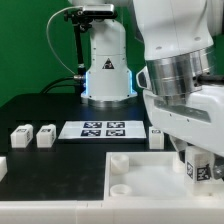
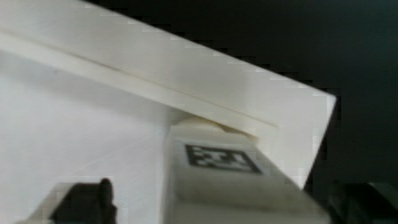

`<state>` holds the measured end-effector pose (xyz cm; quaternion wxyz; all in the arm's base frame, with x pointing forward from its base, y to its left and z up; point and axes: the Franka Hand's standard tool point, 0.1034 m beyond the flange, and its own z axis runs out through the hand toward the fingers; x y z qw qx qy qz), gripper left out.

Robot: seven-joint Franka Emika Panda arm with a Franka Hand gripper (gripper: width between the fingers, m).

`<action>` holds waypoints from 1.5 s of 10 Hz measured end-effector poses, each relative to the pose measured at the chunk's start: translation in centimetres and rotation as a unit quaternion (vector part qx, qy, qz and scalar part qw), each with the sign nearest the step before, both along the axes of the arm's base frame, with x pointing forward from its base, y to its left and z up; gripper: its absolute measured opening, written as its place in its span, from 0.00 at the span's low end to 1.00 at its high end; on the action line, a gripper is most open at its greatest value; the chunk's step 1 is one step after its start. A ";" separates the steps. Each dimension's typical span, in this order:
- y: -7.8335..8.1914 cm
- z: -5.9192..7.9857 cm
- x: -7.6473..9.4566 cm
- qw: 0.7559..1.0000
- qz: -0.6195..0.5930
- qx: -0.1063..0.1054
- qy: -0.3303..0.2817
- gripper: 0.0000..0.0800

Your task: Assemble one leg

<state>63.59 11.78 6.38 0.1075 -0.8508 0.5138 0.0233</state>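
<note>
The leg point(image 2: 222, 165), a small white block with a black-and-white tag, stands upright at a corner of the large white tray point(image 2: 107, 110). In the exterior view the leg point(image 1: 201, 168) is at the tray's point(image 1: 150, 185) corner on the exterior view's right, under the arm. My gripper point(image 2: 217, 205) straddles the leg. One dark finger point(image 2: 84, 200) stands apart from the leg with a white gap between them. The other finger point(image 2: 356, 200) is close against the leg's other side. The jaws look open around the leg.
Two more white legs point(image 1: 20, 135) point(image 1: 45, 135) lie on the black table at the exterior view's left. Another small white piece point(image 1: 156, 132) lies beside the marker board point(image 1: 105, 128). The robot base point(image 1: 105, 70) stands behind.
</note>
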 end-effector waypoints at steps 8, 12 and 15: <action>-0.8 0.7 0.7 0.806 0.579 -0.090 -0.085 0.81; -0.8 0.5 0.6 0.811 0.572 -0.088 -0.083 0.68; -0.6 0.5 0.5 0.811 0.573 -0.088 -0.083 0.36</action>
